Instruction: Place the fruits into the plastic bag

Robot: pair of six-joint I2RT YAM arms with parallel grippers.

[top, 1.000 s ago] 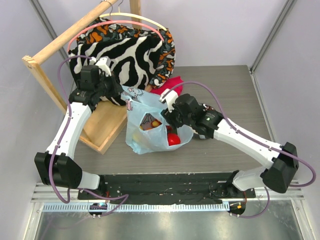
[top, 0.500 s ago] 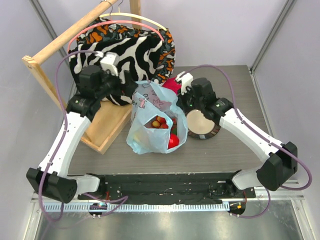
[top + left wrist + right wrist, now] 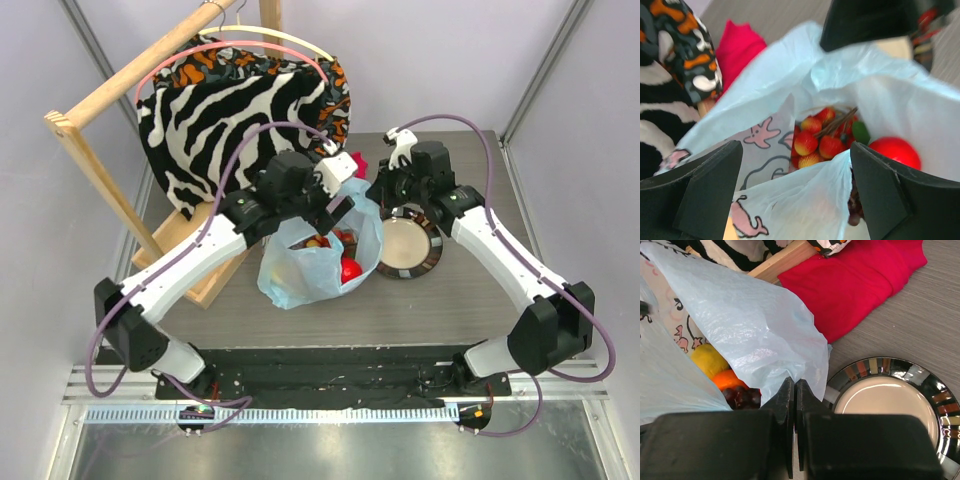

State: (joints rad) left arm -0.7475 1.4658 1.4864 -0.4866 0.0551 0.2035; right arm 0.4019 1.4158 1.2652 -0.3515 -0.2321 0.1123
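The light-blue plastic bag (image 3: 300, 275) stands mid-table with its mouth up. Inside it the left wrist view shows a bunch of little red-yellow balls (image 3: 815, 142) and a red apple (image 3: 896, 151). The right wrist view shows a yellow fruit (image 3: 707, 360), an orange (image 3: 727, 380) and dark grapes (image 3: 740, 396) in the bag (image 3: 755, 325). My left gripper (image 3: 338, 208) hovers open over the bag's mouth, and a fold of the bag (image 3: 805, 200) lies between its fingers (image 3: 705, 195). My right gripper (image 3: 795, 382) is shut on the bag's right edge, next to the plate.
A cream round plate (image 3: 432, 255) with a dark striped rim (image 3: 865, 367) lies right of the bag. A red cloth (image 3: 345, 165) lies behind it. Zebra-striped fabric (image 3: 230, 110) hangs on a wooden rack (image 3: 100, 95) at the back left.
My left arm swung right from the rack to above the bag and its jaws opened. My right gripper drew back toward the far right and shut on the bag's edge.
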